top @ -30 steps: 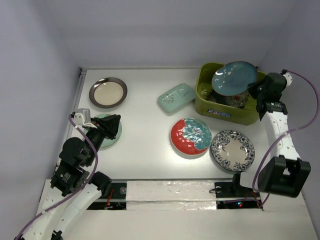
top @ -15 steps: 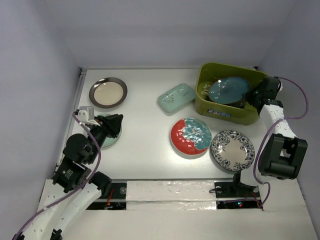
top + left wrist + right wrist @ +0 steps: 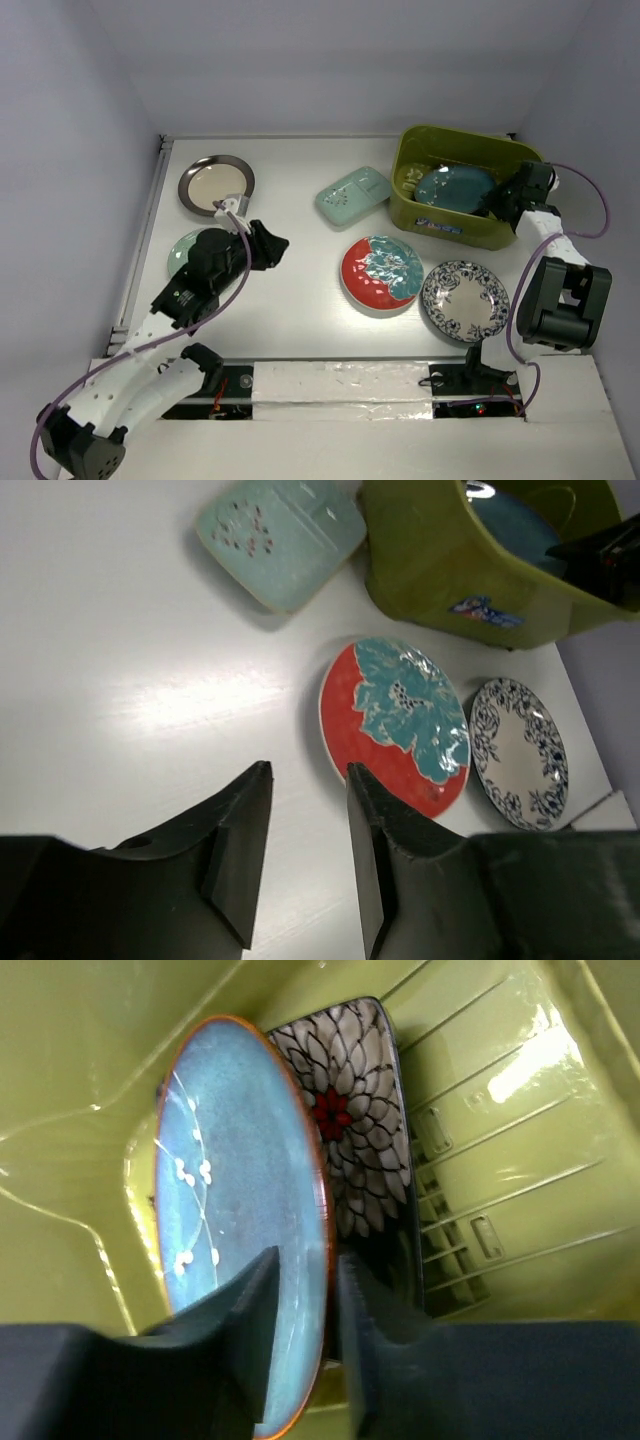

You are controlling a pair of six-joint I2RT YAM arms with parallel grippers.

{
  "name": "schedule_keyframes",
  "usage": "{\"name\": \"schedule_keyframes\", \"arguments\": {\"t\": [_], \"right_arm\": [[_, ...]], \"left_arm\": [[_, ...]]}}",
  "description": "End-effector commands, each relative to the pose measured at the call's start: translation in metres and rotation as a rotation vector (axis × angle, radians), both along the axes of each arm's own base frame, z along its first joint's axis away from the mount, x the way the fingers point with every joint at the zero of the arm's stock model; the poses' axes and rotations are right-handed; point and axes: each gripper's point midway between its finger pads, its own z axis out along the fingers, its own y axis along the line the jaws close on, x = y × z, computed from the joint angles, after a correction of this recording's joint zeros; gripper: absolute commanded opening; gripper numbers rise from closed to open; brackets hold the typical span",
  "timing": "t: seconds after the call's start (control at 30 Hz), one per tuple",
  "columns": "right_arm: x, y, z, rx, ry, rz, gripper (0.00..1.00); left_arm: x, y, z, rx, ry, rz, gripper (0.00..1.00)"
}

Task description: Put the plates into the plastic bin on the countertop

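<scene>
Careful now: the right tool [image 3: 307, 1260] straddles the rim of the dark teal plate [image 3: 230, 1180] inside the plastic bin [image 3: 500, 1210], grip impossible to call, so a snagged pull-out could tip it off the black floral plate [image 3: 350, 1110], while the left tool [image 3: 308, 772] hangs narrow and empty above the tabletop [image 3: 120, 680].

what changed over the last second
The right gripper lowered the dark teal plate from above the plastic bin into it, onto the black square floral plate. Its jaws still straddle the rim, and whether they grip it is unclear. The left gripper, open, swung right off the mint round plate. The red-and-teal plate and the rest on the countertop stayed put.
</scene>
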Motion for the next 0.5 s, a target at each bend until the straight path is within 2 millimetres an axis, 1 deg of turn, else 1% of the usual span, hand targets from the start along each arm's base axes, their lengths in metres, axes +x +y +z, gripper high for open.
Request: {"name": "schedule_keyframes", "arguments": {"t": [0.0,0.03,0.07,0.1,0.13,0.17,0.2,0.23,0.27,0.3,0.33,0.4,0.43,0.47], "right_arm": [[0.010,-0.012,0.019,-0.070,-0.083,-0.023,0.38],[0.008,-0.012,0.018,-0.073,-0.084,-0.023,0.43],[0.006,-0.011,0.020,-0.080,-0.090,-0.019,0.46],[0.002,-0.014,0.015,-0.090,-0.078,-0.035,0.51],[0.000,-0.016,0.015,-0.100,-0.078,-0.045,0.54],[-0.001,-0.016,0.019,-0.103,-0.088,-0.043,0.57],[-0.003,-0.015,0.020,-0.104,-0.094,-0.044,0.60],[-0.005,-0.015,0.018,-0.103,-0.094,-0.046,0.62],[-0.006,-0.014,0.019,-0.104,-0.099,-0.045,0.65],[-0.008,-0.014,0.022,-0.106,-0.109,-0.046,0.67],[-0.010,-0.014,0.021,-0.109,-0.108,-0.051,0.71],[-0.013,-0.014,0.025,-0.114,-0.115,-0.056,0.78],[-0.016,-0.015,0.031,-0.122,-0.128,-0.063,0.81],[-0.018,-0.015,0.033,-0.124,-0.131,-0.066,0.87]], "left_arm": [[-0.008,-0.029,-0.016,-0.123,0.074,-0.075,0.33],[-0.006,-0.033,-0.028,-0.122,0.084,-0.070,0.34],[-0.003,-0.036,-0.044,-0.098,0.123,-0.055,0.36],[-0.003,-0.041,-0.053,-0.084,0.139,-0.049,0.38],[-0.002,-0.045,-0.060,-0.074,0.150,-0.049,0.39],[0.000,-0.049,-0.073,-0.052,0.181,-0.050,0.42],[0.000,-0.052,-0.079,-0.042,0.192,-0.048,0.43],[-0.002,-0.061,-0.080,-0.050,0.193,-0.068,0.45],[0.000,-0.063,-0.094,-0.030,0.223,-0.064,0.48],[-0.001,-0.069,-0.097,-0.026,0.231,-0.076,0.49],[0.003,-0.071,-0.107,-0.005,0.241,-0.058,0.50],[0.007,-0.075,-0.116,0.007,0.257,-0.056,0.51],[0.009,-0.081,-0.115,-0.002,0.250,-0.068,0.51],[0.008,-0.086,-0.127,0.018,0.276,-0.075,0.53]]}}
